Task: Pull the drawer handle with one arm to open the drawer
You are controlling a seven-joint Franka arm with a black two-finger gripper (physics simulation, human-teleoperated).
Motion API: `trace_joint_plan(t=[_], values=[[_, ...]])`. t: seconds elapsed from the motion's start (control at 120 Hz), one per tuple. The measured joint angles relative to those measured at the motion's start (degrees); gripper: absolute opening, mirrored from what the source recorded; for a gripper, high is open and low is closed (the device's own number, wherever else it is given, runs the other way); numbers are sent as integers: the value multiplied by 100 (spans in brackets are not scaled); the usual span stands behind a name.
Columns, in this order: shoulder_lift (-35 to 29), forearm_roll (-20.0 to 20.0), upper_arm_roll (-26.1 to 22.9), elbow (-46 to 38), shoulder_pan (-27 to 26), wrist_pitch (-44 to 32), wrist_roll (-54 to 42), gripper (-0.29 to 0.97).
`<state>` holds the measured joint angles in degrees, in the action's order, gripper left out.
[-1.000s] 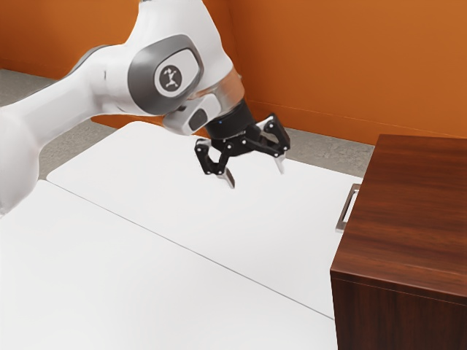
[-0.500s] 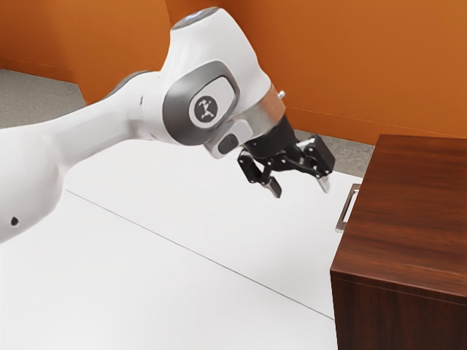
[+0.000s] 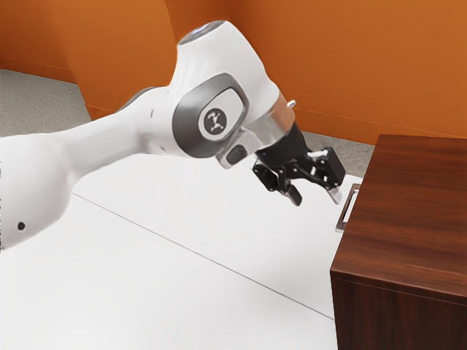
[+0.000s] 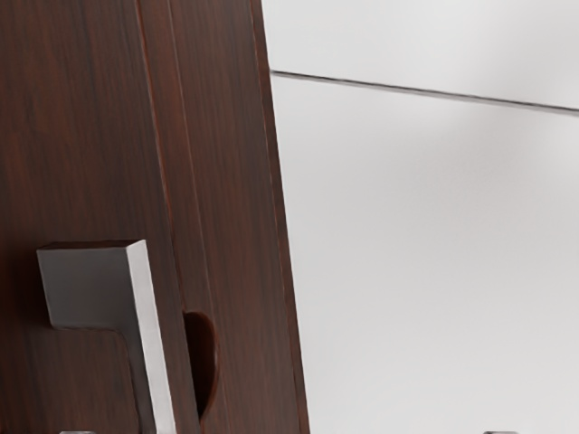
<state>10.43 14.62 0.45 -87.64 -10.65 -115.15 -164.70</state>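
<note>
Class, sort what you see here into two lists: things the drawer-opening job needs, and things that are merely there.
Belong to the job:
- gripper, open, close to the handle
- drawer
- cabinet that holds the drawer

Merely there:
- table
- wall
- floor

Bright, even light fills the room. The white table (image 3: 182, 248) carries only faint, soft-edged grey shading. Beside the handle (image 4: 90, 285), 1 dark curved notch is cut into the wood. The arm (image 3: 102, 146) shows a mild sheen.
</note>
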Motion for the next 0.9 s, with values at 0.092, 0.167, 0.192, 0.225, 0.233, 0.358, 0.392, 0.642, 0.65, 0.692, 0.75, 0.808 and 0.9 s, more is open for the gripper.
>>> trace_joint_plan(t=[0.092,0.167,0.192,0.225,0.233,0.358,0.392,0.642,0.65,0.692,0.75,0.808,0.9], values=[[54,72,-13,-1,-5,-75,-89,48],[104,105,-88,4,-1,-155,-130,46],[124,113,-98,4,-4,-183,-130,45],[143,120,-106,6,-1,-219,-130,44],[146,122,-107,6,0,-227,-130,44],[200,129,-117,1,50,-329,-130,42],[204,127,-120,0,50,-348,-130,42],[80,84,-203,-305,47,-424,-130,41],[78,84,-205,-310,50,-426,-130,41],[72,83,-212,-329,85,-434,-131,41],[63,82,-221,-389,186,-445,-131,41],[45,78,-216,-456,288,-451,-130,42],[-167,67,-212,-673,435,-456,-130,39]])
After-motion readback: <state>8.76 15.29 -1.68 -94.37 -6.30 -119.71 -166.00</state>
